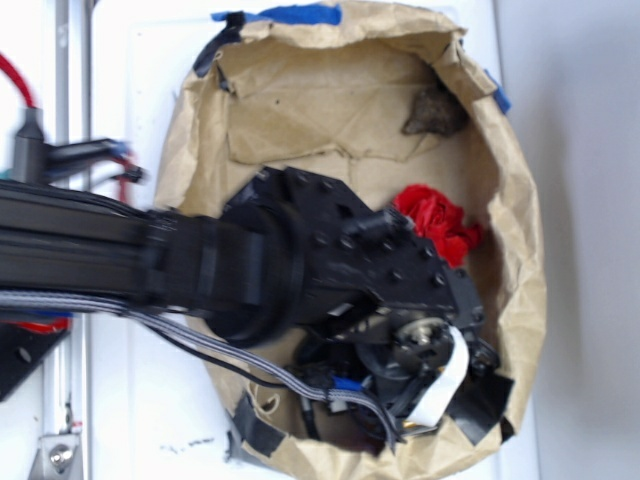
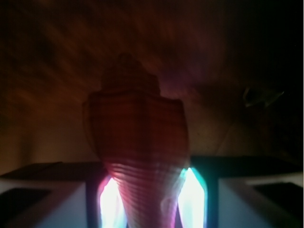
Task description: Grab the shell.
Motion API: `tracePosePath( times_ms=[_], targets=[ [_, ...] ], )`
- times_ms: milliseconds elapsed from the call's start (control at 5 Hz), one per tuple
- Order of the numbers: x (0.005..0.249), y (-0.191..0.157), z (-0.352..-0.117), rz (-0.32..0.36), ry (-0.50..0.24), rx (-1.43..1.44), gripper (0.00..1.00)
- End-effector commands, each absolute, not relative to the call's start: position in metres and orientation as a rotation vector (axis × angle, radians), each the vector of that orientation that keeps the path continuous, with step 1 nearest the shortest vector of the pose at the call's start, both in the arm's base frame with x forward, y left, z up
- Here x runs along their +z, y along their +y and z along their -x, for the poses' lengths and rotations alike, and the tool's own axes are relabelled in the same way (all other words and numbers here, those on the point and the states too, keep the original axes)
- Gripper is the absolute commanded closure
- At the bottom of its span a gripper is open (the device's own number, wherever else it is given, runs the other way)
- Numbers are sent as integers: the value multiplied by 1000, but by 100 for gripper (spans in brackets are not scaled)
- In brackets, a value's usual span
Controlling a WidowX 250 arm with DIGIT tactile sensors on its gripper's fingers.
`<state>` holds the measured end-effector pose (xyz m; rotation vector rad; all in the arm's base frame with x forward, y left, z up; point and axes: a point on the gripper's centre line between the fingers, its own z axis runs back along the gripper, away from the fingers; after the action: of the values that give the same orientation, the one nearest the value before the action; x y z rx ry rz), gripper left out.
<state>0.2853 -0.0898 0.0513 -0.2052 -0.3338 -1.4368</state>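
In the wrist view the shell is an orange-brown ribbed object. It fills the space between my two fingers, and its narrow end runs down between them. My gripper is shut on the shell, with the finger edges against its sides and bright gaps beside the taper. The shell looks sharp while the paper behind it is smeared. In the exterior view my arm reaches low into the brown paper bag. The arm hides both the jaws and the shell there.
A dark brown rough lump lies at the back right of the bag. A red crumpled thing lies beside my wrist. Blue tape holds the bag's far rim. The bag's walls stand up all round.
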Motion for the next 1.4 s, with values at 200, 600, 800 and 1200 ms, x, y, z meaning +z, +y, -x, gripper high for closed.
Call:
tracePosePath(
  times_ms=[200, 600, 800, 1200],
  targets=[
    [123, -64, -278, 125, -411, -1157, 100],
    [161, -27, -268, 141, -276, -748, 100],
    [173, -14, -260, 108, -183, -562, 100],
    [186, -3, -244, -11, -134, -236, 100]
  ],
)
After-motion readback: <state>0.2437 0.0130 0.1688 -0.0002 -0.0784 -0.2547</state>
